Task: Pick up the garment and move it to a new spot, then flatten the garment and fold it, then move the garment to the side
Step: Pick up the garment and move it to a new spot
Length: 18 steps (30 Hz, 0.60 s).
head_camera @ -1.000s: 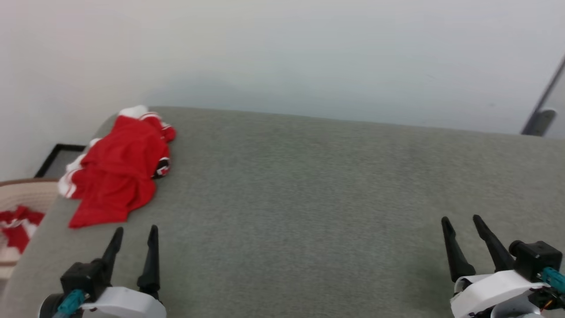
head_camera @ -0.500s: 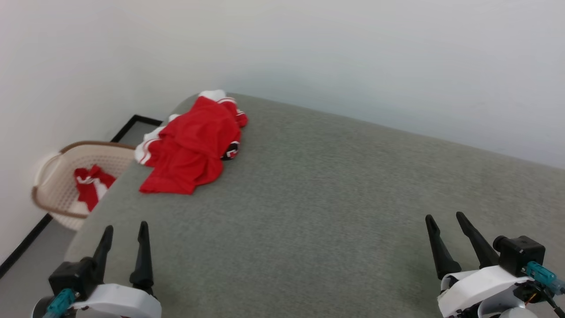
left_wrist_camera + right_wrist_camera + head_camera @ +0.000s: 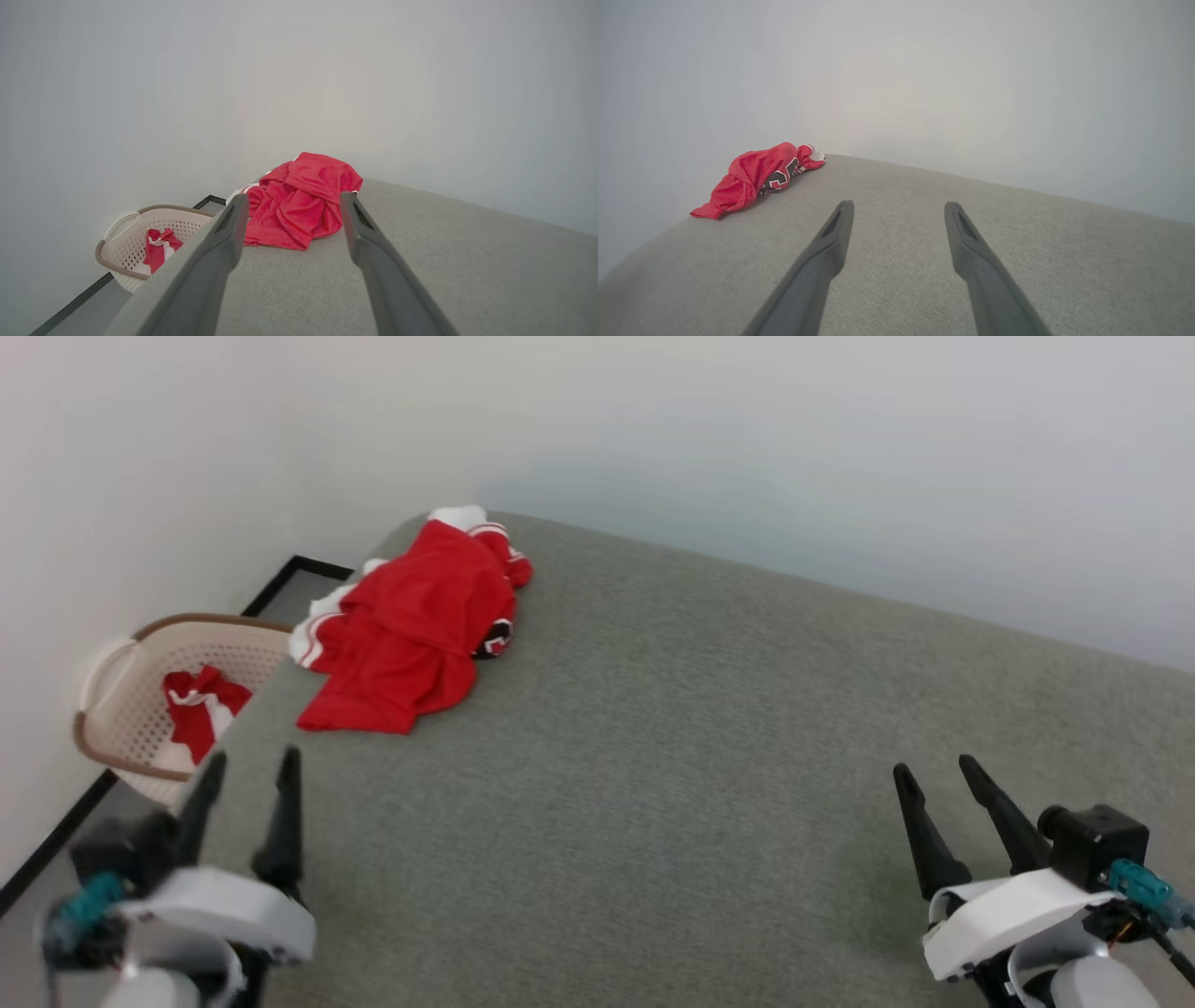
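Observation:
The garment (image 3: 411, 625) is a crumpled red shirt with white striped trim, heaped at the far left corner of the grey surface (image 3: 709, 775). A bit of black lettering peeks out on its right side. My left gripper (image 3: 252, 765) hovers open at the lower left, short of the garment, with nothing between its fingers. In the left wrist view the garment (image 3: 299, 205) lies ahead between the fingertips of the left gripper (image 3: 292, 200). My right gripper (image 3: 934, 770) stands open at the lower right, far from the shirt. The right wrist view shows the garment (image 3: 756, 179) off to the left of the right gripper (image 3: 899, 207).
A cream laundry basket (image 3: 121, 681) with a brown rim stands on the floor left of the surface and holds another red and white cloth (image 3: 201, 709). The basket (image 3: 124, 247) also appears in the left wrist view. Pale walls close off the back and left.
The head camera has swung left, bringing the basket into sight and shifting the shirt rightward in the picture. My left gripper has risen slightly and is blurred. Both grippers stay open.

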Tool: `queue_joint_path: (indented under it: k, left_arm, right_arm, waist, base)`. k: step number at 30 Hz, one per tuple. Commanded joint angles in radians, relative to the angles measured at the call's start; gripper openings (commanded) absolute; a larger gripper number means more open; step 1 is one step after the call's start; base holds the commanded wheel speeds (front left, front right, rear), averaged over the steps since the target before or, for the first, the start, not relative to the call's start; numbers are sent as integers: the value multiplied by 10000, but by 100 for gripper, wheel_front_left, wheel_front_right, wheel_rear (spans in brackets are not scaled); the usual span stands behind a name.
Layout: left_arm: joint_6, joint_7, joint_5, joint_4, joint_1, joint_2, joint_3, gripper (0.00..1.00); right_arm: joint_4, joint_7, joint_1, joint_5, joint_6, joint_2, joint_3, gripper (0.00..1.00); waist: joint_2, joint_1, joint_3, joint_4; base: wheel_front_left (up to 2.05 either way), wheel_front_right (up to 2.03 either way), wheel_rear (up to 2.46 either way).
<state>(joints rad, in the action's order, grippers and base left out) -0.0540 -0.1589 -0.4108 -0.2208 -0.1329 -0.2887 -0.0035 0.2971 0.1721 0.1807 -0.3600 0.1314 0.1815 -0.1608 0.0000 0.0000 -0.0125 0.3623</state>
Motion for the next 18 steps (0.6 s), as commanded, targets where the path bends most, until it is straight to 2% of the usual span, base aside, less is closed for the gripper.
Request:
queue_joint_path:
  k: [1,9,11,18]
  left_arm:
    - [-135,170,-142,-134,-458,-265,96,100]
    - [-614,1061,-895,-918,-2429,-1361,236,100]
    - [-633,1163,-1074,-1036,-2719,-1466,233,100]
    - [-765,2097,-1879,-2258,-4621,-2452,-4,100]
  right_arm:
    - [-64,-37,210,83,-14,82,-1,100]
    - [-395,-188,647,241,-14,303,142,100]
    - [-435,-183,685,270,-14,336,184,100]
    - [-888,-246,1021,445,-14,442,322,100]
  waist:
    - [0,0,588,-638]
    - [0,0,1798,-1749]
    - [0,0,1955,-1855]
    - [0,0,3070,-2500]
  base:
    - [0,0,0]
    - [0,0,0]
    - [0,0,0]
    - [0,0,0]
